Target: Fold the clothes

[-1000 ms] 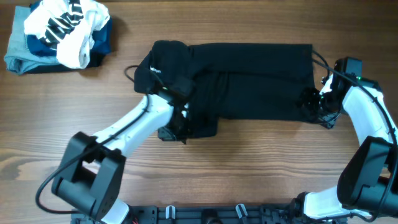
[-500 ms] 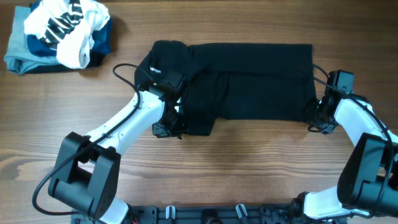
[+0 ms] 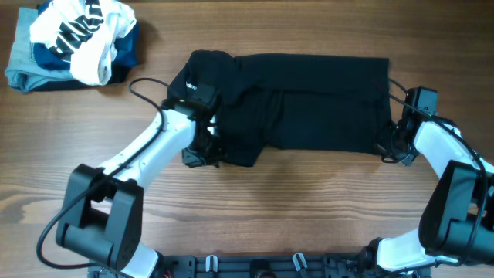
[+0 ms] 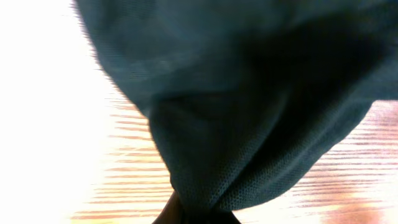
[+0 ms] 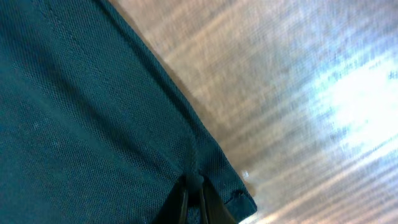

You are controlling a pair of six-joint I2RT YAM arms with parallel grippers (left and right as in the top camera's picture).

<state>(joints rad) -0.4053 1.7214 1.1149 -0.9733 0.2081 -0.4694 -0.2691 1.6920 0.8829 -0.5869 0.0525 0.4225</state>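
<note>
Left end effector is pinched shut on a bunched fold of the black T-shirt. In the left wrist view the fabric funnels down to a point right at the fingertips and hangs above the wood, so we read that corner as lifted, not flat.

Right end effector is also clamped. In its wrist view the two fingertips sit nearly together on the stitched edge of the shirt, just beside a corner, with bare worktop beyond it.

The shirt lies spread between the two end effectors and runs away from both toward the far side of the worktop. The near edge is held at both ends. The end by the left end effector looks lumpy and doubled over.

Well beyond the left end effector, off to its outer side, a white garment lies on folded blue garments. Neither is part of this job.

Step in hand, as we judge it: both near corners are gripped, ready for a lengthwise fold. The next move calls for raising both corners together, keeping the near edge taut between them, and carrying it over to the far edge evenly. If one side lags, the soft fabric will likely sag or twist. The bunch at the left may need smoothing afterwards.
</note>
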